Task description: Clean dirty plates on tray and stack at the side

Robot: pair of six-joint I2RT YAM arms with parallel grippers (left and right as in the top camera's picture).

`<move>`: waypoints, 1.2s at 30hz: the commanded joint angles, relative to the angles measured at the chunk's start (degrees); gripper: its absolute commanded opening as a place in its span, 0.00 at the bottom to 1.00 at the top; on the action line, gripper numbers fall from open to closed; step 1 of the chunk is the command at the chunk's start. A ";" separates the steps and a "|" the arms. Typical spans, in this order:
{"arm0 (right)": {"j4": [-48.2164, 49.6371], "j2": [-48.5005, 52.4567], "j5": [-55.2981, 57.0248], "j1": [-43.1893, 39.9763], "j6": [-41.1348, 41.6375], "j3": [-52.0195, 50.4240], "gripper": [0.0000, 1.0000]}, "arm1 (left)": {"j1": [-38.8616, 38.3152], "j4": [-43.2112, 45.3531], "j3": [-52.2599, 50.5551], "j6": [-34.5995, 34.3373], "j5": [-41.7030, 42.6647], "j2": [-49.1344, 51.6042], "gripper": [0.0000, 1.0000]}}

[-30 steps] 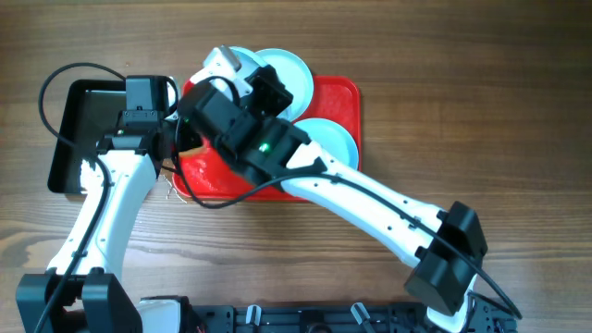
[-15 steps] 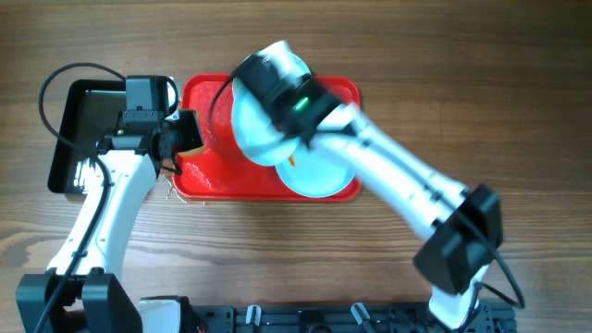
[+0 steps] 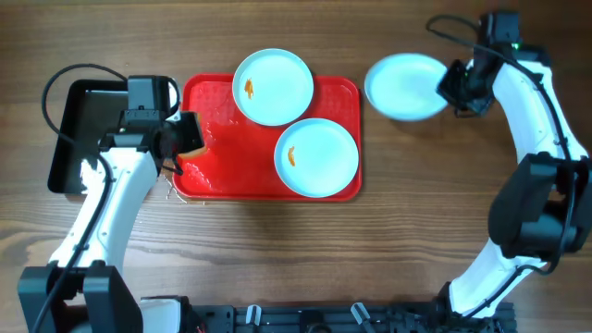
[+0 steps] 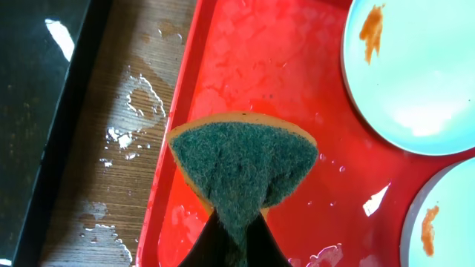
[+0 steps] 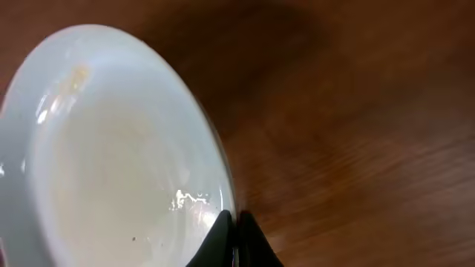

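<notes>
The red tray (image 3: 231, 176) holds two pale-blue plates with orange smears: one at the tray's far edge (image 3: 273, 88) and one at its near right (image 3: 316, 157). Both show in the left wrist view, the far one (image 4: 415, 81) and the near one (image 4: 445, 222). My left gripper (image 3: 182, 139) is shut on a green-and-orange sponge (image 4: 241, 167) above the tray's wet left part (image 4: 245, 67). My right gripper (image 3: 450, 90) is shut on the rim of a third plate (image 3: 405, 86), which has a faint yellowish smear, to the right of the tray over the wood; it fills the left half of the right wrist view (image 5: 111, 156).
A black tray (image 3: 83, 129) lies left of the red tray, also in the left wrist view (image 4: 37, 111). Water drops lie on the wooden table (image 4: 126, 119) between the two trays. Bare wood (image 3: 444, 185) extends right of the red tray.
My right arm has swung from over the tray to the far right, carrying one plate off the tray. The left arm and sponge have stayed in place.
</notes>
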 commanded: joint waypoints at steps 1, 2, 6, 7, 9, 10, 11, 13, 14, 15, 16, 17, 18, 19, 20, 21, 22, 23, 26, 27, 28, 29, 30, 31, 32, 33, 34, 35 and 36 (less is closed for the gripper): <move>0.76 -0.85 2.91 -1.46 1.40 -1.55 0.19 | 0.26 0.55 0.04 -0.52 0.90 1.57 0.04; 0.76 -0.85 2.03 -1.38 1.31 -1.55 0.49 | 0.28 0.90 0.04 -0.55 0.90 1.60 0.04; 1.40 -0.85 -17.27 0.83 -8.98 -1.53 0.98 | 1.27 5.73 0.07 -0.57 0.85 1.46 0.04; 1.25 -0.85 -21.70 2.10 -11.43 -1.53 1.00 | 2.34 7.02 0.07 -0.59 0.85 1.36 0.04; 0.35 -0.85 -24.76 7.19 -14.73 -1.53 1.00 | 7.08 9.64 0.07 -0.55 0.83 1.29 0.04; 0.26 -0.85 -24.39 11.54 -15.65 -1.53 1.00 | 11.10 10.80 0.07 -0.50 0.83 1.29 0.04; 0.68 -0.85 -24.35 14.34 -15.17 -1.53 1.00 | 14.82 11.82 0.07 0.59 0.79 1.31 0.04; 2.86 -0.85 -24.35 20.81 -14.91 -1.55 1.00 | 20.87 14.36 0.07 0.57 0.42 1.97 0.04; 4.46 -0.85 -23.87 24.15 -13.44 -1.53 1.00 | 23.87 15.80 0.07 0.61 0.42 3.37 0.04; 6.56 -0.85 -19.41 28.50 -9.57 -1.55 1.00 | 26.51 16.76 0.07 3.19 0.42 6.54 0.04; 8.20 -0.85 -15.58 31.21 -7.89 -1.53 1.00 | 27.61 17.00 0.07 5.40 0.42 9.27 0.05; 9.64 -0.85 -12.20 33.24 -7.58 -1.53 1.00 | 28.22 17.44 0.07 5.49 0.44 11.56 0.09; 10.82 -0.85 -9.03 34.88 -7.56 -1.53 1.00 | 28.57 17.88 0.07 5.49 0.44 13.31 0.16; 11.87 -0.85 -7.37 36.04 -7.56 -1.53 1.00 | 28.85 18.38 0.07 5.49 0.42 14.45 0.23; 12.61 -0.85 -7.13 36.54 -7.54 -1.53 1.00 | 29.20 18.88 0.07 5.49 0.42 15.08 0.24; 13.05 -0.85 -7.13 36.68 -7.52 -1.53 1.00 | 29.31 19.17 0.07 5.49 0.42 15.08 0.34; 13.57 -0.85 -7.10 36.65 -7.58 -1.53 1.00 | 29.31 19.52 0.07 5.46 0.46 14.97 0.48; 14.34 -0.85 -6.95 36.61 -7.74 -1.53 1.00 | 29.31 19.52 0.09 5.44 0.61 14.62 0.48; 14.03 -0.85 -3.17 36.48 -10.91 1.27 0.99 | 29.29 20.52 0.09 5.46 4.90 11.61 0.52; 11.23 -0.63 -0.55 36.22 -11.13 3.78 0.99 | 29.31 20.83 0.09 5.44 6.19 10.27 0.57; 5.99 0.39 -0.02 35.32 -12.26 8.35 0.99 | 29.29 20.79 0.09 5.38 6.78 8.98 0.75; 2.10 1.99 -0.31 34.34 -12.90 12.39 0.99 | 29.31 20.72 0.09 4.79 6.88 8.28 0.87; 0.26 3.78 -0.28 33.48 -13.60 15.76 1.00 | 29.31 20.50 0.07 4.37 6.93 7.80 1.00; 2.23 5.07 -0.28 33.03 -14.51 16.76 0.99 | 29.31 20.22 0.07 4.37 7.28 7.80 1.00; 6.03 6.23 0.07 33.05 -15.50 16.63 0.99 | 29.31 19.78 0.07 4.37 7.54 7.82 1.00; 9.70 7.61 0.57 33.09 -15.43 16.63 0.99 | 29.29 19.19 0.07 4.37 7.76 7.82 1.00; 14.45 10.10 3.48 33.09 -15.17 16.57 0.99 | 29.31 18.95 0.07 4.31 8.66 7.82 1.00; 16.83 12.37 6.67 33.03 -14.99 16.57 0.93 | 29.31 18.99 0.07 3.89 10.01 7.82 1.00; 18.62 14.58 7.19 32.98 -15.06 16.57 0.87 | 29.31 18.97 0.07 2.75 10.97 7.82 1.00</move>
